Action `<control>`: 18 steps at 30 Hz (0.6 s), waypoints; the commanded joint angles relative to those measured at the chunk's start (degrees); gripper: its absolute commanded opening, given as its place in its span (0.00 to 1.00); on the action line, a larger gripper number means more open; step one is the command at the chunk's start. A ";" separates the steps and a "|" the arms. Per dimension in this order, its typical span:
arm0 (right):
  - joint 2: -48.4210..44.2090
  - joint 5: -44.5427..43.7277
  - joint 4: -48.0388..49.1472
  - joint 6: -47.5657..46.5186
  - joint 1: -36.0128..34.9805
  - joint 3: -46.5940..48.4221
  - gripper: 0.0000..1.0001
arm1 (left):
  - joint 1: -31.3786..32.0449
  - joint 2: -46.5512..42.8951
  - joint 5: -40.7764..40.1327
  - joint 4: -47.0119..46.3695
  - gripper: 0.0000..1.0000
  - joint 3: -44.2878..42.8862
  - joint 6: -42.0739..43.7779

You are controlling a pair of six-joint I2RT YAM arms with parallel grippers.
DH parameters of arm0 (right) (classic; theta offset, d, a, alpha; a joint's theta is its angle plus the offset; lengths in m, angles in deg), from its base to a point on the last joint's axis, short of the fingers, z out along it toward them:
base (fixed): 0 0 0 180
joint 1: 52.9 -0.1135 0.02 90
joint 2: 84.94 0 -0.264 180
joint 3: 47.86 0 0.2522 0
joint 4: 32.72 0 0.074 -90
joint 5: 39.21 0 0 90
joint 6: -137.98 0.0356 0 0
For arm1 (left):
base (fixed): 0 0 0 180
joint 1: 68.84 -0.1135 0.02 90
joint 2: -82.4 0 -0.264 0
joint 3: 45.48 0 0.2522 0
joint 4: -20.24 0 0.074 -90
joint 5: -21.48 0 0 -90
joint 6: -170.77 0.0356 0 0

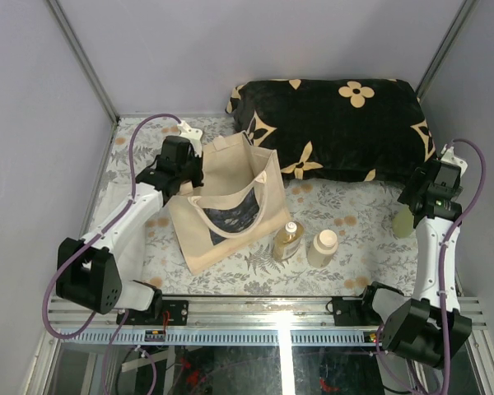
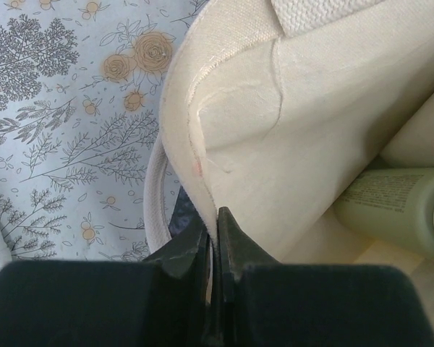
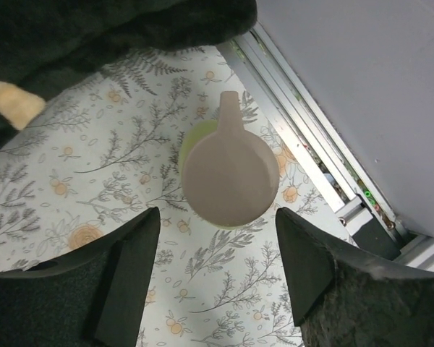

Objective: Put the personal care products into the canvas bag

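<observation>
The canvas bag (image 1: 226, 202) stands at the centre left with its mouth open. My left gripper (image 1: 181, 171) is shut on the cloth rim of the bag (image 2: 275, 130); its point in the left wrist view (image 2: 217, 220) is on that rim. One olive-green bottle (image 2: 398, 210) lies inside the bag. The amber-yellow bottle (image 1: 288, 241) and the cream bottle (image 1: 323, 247) stand upright right of the bag. My right gripper (image 1: 432, 193) is open and empty (image 3: 217, 224), just above and short of the second olive-green bottle (image 1: 403, 222), whose pale round cap (image 3: 230, 177) shows from above.
The black cushion with cream flowers (image 1: 337, 123) lies along the back and shows in the right wrist view (image 3: 94, 36). A metal rail and wall (image 3: 311, 144) run close to the right of the olive-green bottle. The floral tablecloth (image 1: 354, 206) covers the table.
</observation>
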 commanded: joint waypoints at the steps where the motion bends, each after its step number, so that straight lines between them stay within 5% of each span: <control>1: 2.51 -4.65 0.30 0.18 -0.22 3.13 0.73 | 1.30 2.16 3.02 1.27 0.00 -0.91 -0.81; 18: 9.69 -4.75 7.75 -2.43 -0.21 4.40 0.71 | 1.38 3.87 1.40 1.87 0.00 -2.60 -0.22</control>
